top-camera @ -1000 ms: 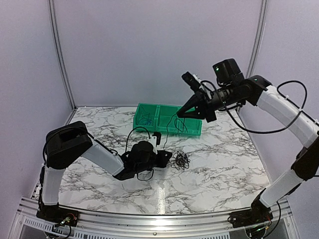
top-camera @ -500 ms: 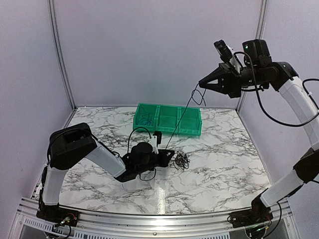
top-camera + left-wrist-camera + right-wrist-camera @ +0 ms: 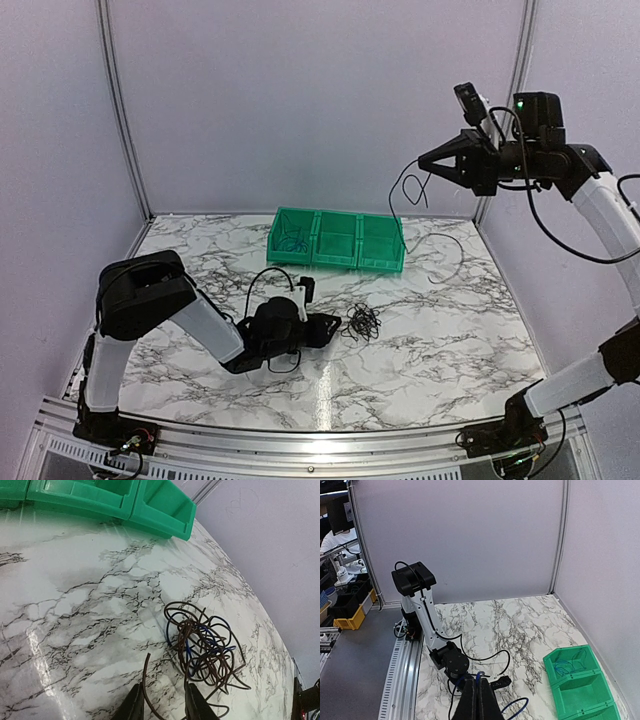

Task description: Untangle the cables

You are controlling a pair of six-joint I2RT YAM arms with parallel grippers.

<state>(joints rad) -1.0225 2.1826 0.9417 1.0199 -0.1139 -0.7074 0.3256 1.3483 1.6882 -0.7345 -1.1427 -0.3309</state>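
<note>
- Risen and swung further right, the right tool [image 3: 423, 162] has drawn one cable [image 3: 394, 193] clear of the clump [image 3: 362, 322]. Its jaws are pressed together on that cable, which seems to be the blue one.
- The cable hangs slack, and its free end curls above the counter [image 3: 450, 340] to the right of the bin [image 3: 340, 262].
- The left tool [image 3: 328, 327] sits low just left of the clump, jaws parted around a loose end of it.
- The clump rests on the counter in front of the bin.
</note>
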